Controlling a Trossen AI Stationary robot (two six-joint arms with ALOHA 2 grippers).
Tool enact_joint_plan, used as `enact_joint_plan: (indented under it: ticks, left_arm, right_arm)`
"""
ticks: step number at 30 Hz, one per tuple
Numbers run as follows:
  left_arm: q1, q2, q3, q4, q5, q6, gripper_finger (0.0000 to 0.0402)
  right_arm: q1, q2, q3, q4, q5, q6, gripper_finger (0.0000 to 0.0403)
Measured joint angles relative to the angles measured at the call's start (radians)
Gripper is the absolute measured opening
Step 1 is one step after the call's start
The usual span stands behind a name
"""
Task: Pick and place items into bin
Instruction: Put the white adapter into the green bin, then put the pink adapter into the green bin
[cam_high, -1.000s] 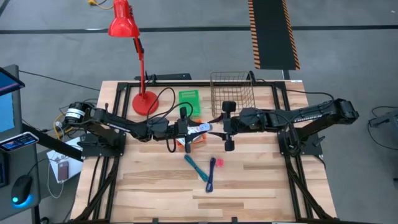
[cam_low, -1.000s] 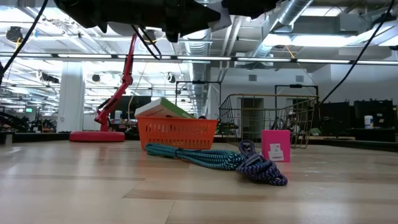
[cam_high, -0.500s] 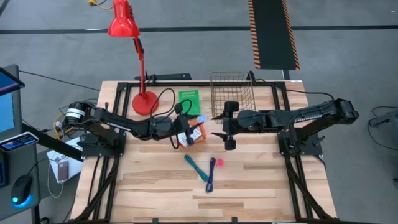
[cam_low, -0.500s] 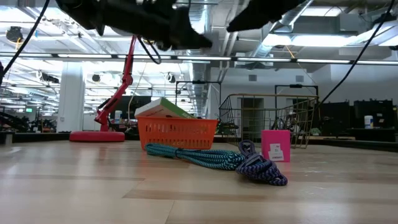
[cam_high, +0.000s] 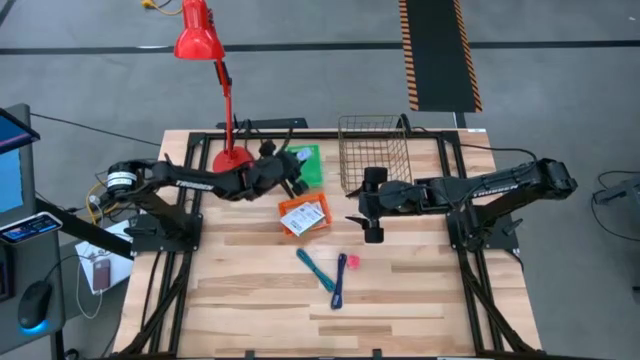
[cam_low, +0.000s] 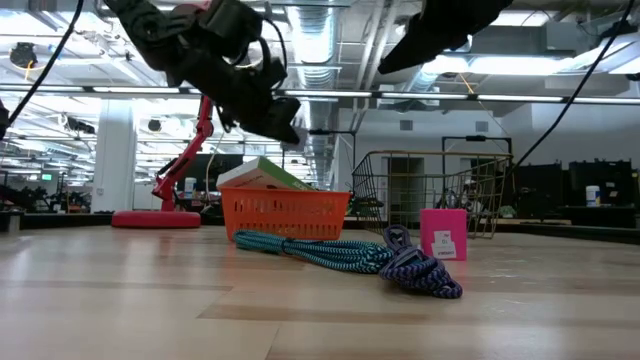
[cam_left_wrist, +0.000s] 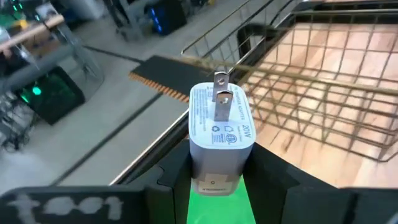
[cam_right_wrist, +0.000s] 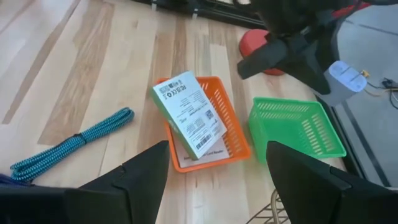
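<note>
Left claw (cam_high: 292, 172) clamps white plug adapter (cam_left_wrist: 219, 134) above green basket (cam_high: 305, 165), lamp base (cam_high: 232, 160) beside. Right claw (cam_high: 371, 205) spread wide, empty, near wire basket (cam_high: 374, 150). Open bench (cam_high: 250, 300) in front.

Glossy white plastic charger (cam_left_wrist: 219, 134) with metal prongs, pinched between matt black end effector fingers (cam_left_wrist: 177, 177). Thin wire basket (cam_left_wrist: 323, 99) behind. Pale planked wood surface (cam_right_wrist: 99, 74), lightly sheened. Perforated plastic baskets, orange (cam_right_wrist: 227, 134) and green (cam_right_wrist: 298, 127); braided teal cord (cam_right_wrist: 68, 146).

"20W" is printed on the white charger (cam_left_wrist: 219, 134), just below its prongs; its other print is unreadable.
</note>
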Motion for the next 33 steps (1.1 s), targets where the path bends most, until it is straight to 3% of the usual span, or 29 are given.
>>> enact_joint_plan:
  ticks: [7, 14, 26, 33]
  left_arm:
    - [0.073, 0.000, 0.000, -0.021, 0.150, -0.035, 0.0117]
    - [0.075, 0.000, 0.000, -0.020, 0.150, -0.037, 0.0164]
    - [0.071, 0.000, 0.000, -0.021, 0.148, -0.042, 0.0170]
    - [0.028, 0.000, 0.000, -0.038, 0.144, -0.042, 0.0170]
  right_arm:
    - [0.000, 0.000, 0.000, -0.001, 0.000, 0.000, 0.0263]
    - [0.000, 0.000, 0.000, -0.001, 0.000, 0.000, 0.0263]
    - [0.008, 0.000, 0.000, -0.002, -0.006, 0.000, 0.0264]
    - [0.077, 0.000, 0.000, -0.092, -0.026, 0.046, 0.0264]
